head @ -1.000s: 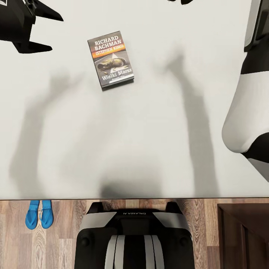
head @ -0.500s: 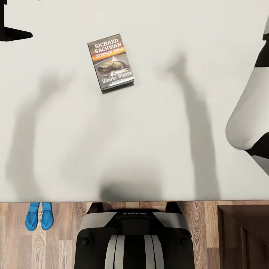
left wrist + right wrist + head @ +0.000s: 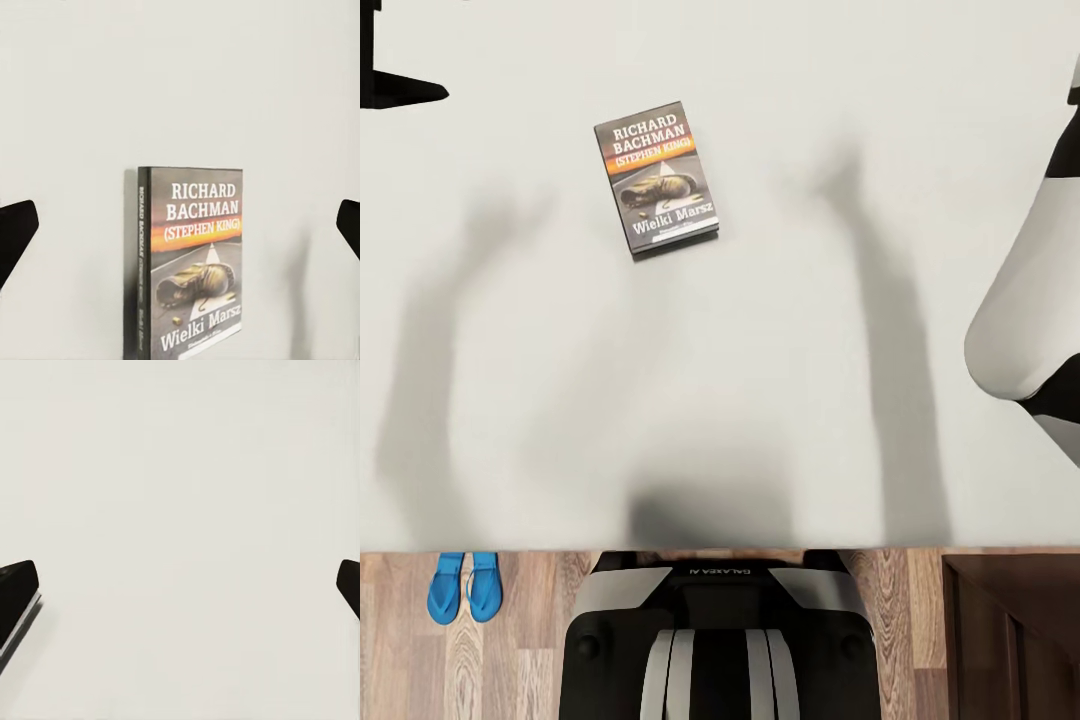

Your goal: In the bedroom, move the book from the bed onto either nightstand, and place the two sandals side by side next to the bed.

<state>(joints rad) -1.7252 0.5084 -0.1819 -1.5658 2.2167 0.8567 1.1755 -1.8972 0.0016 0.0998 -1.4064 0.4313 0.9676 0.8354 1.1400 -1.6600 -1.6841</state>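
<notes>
A: My left claw (image 3: 180, 225) hangs released above the bed (image 3: 780, 300), its two dark fingertips (image 3: 15, 232) set wide at either side of the left wrist view, nothing between them but the book (image 3: 191, 262), which lies below, untouched

B: And the right claw?

A: My right claw (image 3: 180, 585) is likewise spread and empty, over bare mattress. In the head view the book (image 3: 657, 178) lies flat, cover up, well in from the near edge

B: Which step is this?

A: I judge it the approach to the book. The sandals (image 3: 464, 587) sit side by side on the floor (image 3: 520, 650) beside the bed, seemingly done

B: What does the next move require?

A: Lowering the left claw onto the book, closing across its narrow width, then carrying it to the nightstand (image 3: 1010, 630)
</notes>
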